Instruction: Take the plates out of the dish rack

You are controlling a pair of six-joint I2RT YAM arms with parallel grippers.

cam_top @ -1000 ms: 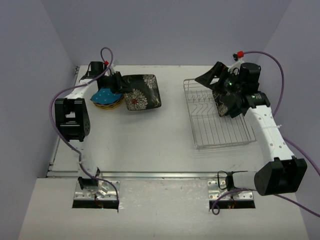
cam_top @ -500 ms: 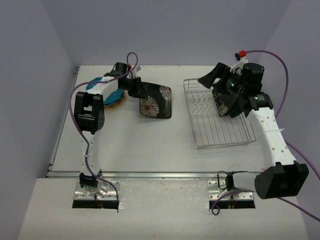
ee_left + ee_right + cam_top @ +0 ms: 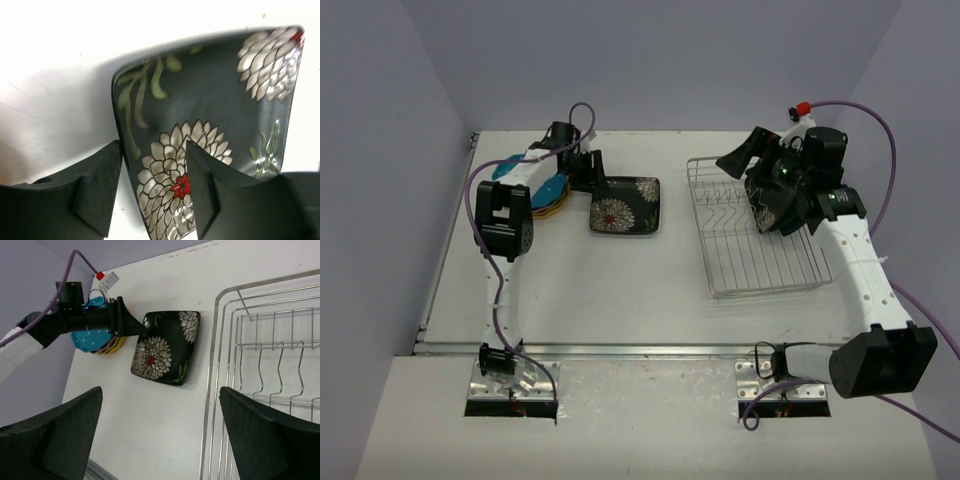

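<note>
the black floral plate [image 3: 625, 205] lies flat on the table [image 3: 620, 290], just right of the stack of round dotted plates [image 3: 87, 340] and well left of the dish rack [image 3: 760, 265]; its longer side runs left to right. it lies to the right of the left gripper [image 3: 153, 147], whose parted fingers straddle the plate's left rim without clamping it, so we judge the plate set down and let go. the left arm is much the nearer; the right gripper [image 3: 159, 390] hangs spread wide over the rack's far end, holding nothing. we judge the next move a straight pull back to the left, off the rim
</note>
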